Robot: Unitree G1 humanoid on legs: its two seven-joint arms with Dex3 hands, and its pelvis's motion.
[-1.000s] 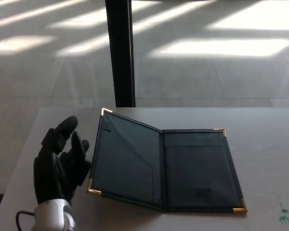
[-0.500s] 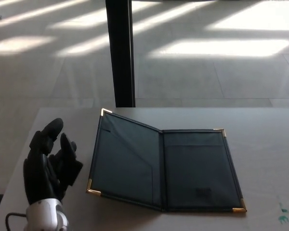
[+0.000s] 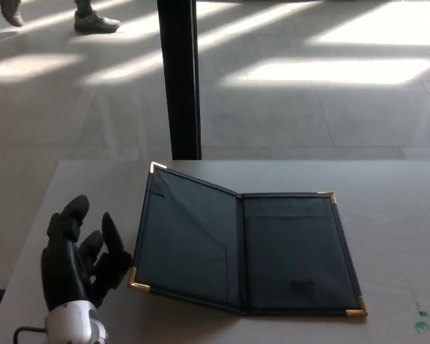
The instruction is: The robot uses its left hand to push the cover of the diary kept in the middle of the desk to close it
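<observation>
A dark diary (image 3: 244,247) with gold corner caps lies open in the middle of the grey desk (image 3: 387,179). Its right half rests flat; its left cover (image 3: 183,240) is raised at a slant, the outer edge lifted off the desk. My left hand (image 3: 79,258) stands just left of that cover, near its front gold corner (image 3: 135,282). The black fingers (image 3: 66,218) are spread and point upward, holding nothing. One finger reaches close to the cover's edge; I cannot tell whether it touches. My right hand does not show.
A black post (image 3: 178,79) rises behind the desk's far edge. A person's shoes (image 3: 93,21) show on the sunlit floor at top left. Green marks (image 3: 424,321) sit on the desk at the right front edge.
My left hand drew back to the left from the cover, then came slightly right again toward its front corner. A person's shoes have come into view at top left. The diary has not moved.
</observation>
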